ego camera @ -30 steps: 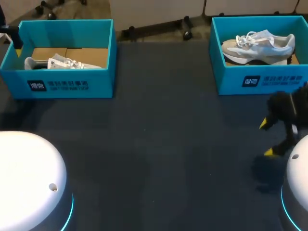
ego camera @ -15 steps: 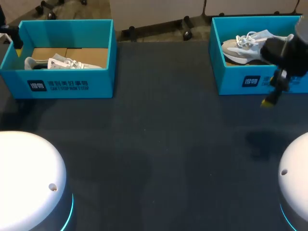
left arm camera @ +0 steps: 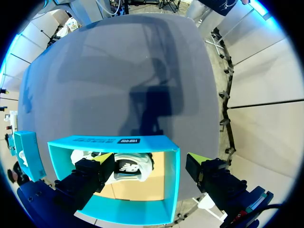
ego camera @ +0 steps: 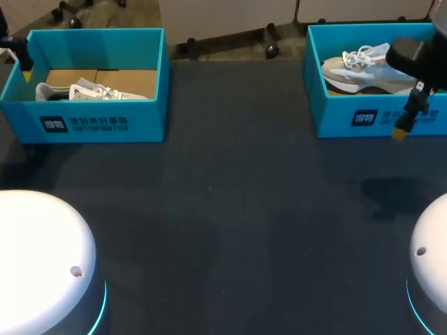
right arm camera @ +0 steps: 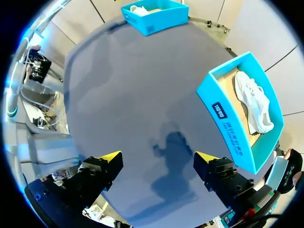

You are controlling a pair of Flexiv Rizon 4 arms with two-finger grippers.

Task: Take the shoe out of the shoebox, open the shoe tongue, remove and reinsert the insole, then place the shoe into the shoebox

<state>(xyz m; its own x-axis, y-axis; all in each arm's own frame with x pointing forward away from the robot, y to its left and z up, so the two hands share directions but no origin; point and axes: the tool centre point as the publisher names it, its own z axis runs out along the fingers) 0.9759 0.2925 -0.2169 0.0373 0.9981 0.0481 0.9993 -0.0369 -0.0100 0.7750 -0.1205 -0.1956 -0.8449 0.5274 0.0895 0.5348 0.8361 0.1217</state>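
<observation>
White mesh lace-up shoe [ego camera: 363, 66] lies inside the rectangular teal cardboard shoebox [ego camera: 335, 118] at right. Right gripper [right arm camera: 157, 156] hangs spread wide and empty over the matte dark table [ego camera: 230, 209]. Left gripper [left arm camera: 151, 156], equally spread, holds nothing above the second shoebox [left arm camera: 118, 209].

Right arm [ego camera: 412, 52] is covering the shoe [ego camera: 360, 64] heel; head view's edge is cropping its shoebox [ego camera: 349, 118]; left claw [left arm camera: 152, 159] finger is partly masking the other shoe [left arm camera: 130, 167].
</observation>
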